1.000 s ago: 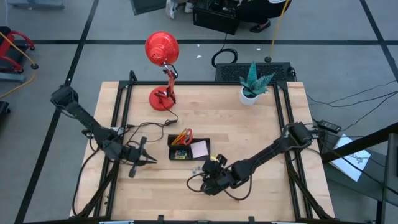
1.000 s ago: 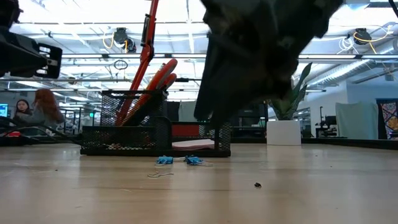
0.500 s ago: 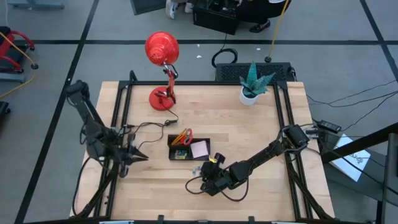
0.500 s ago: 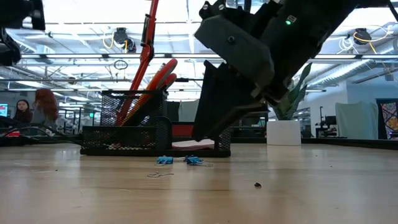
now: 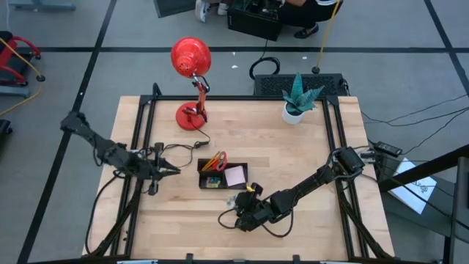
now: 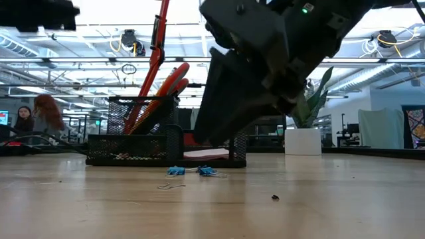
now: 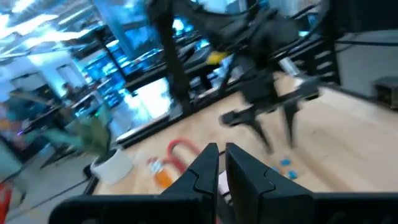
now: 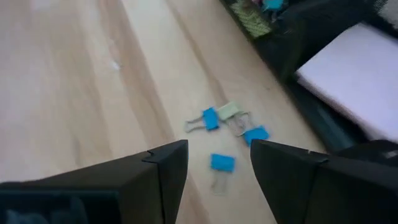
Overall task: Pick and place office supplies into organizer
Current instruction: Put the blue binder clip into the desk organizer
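Right wrist view: my right gripper (image 8: 217, 163), open and empty, frames the blue clips (image 8: 222, 162) at lower centre for a pinch.

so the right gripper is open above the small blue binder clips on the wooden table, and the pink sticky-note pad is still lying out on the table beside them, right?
Not quite. The pink sticky-note pad already sits inside the black mesh organizer, as the right wrist and high views show. The rest holds: the right gripper is open above the small blue binder clips on the wooden table.
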### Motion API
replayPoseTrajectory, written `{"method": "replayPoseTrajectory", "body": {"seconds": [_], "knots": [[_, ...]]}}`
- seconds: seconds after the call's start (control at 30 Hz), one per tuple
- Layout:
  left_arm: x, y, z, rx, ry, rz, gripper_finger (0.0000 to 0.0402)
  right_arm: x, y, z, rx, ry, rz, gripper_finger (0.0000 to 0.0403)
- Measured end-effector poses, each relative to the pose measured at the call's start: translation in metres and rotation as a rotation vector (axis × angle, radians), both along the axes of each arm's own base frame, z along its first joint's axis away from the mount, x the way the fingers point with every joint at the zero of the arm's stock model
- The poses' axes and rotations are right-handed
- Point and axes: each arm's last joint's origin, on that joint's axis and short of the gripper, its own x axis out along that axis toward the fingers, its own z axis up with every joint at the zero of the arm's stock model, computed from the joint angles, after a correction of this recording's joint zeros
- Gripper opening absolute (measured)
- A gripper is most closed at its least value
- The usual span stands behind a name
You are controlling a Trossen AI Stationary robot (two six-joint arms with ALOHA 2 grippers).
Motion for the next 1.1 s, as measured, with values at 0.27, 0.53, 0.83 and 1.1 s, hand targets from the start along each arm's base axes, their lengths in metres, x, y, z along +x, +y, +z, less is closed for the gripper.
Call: {"method": "replayPoseTrajectory", "body": {"seconds": [0.27, 0.53, 0.83, 1.1], "knots": [[-0.003, 0.013, -0.033, -0.143, 0.003, -0.027, 0.0037, -0.011, 0.008, -0.004, 0.026, 0.058, -0.022, 0.0169], [-0.003, 0.012, -0.043, -0.17, 0.038, -0.04, 0.0037, -0.007, 0.004, -0.018, -0.044, 0.095, 0.022, 0.0169], [-0.003, 0.012, -0.043, -0.177, 0.041, -0.041, 0.0037, -0.002, 0.001, -0.023, -0.062, 0.069, 0.008, 0.0169], [-0.003, 0.012, -0.044, -0.18, 0.05, -0.04, 0.0037, 0.007, -0.004, -0.034, -0.032, 0.044, -0.016, 0.0169]]}}
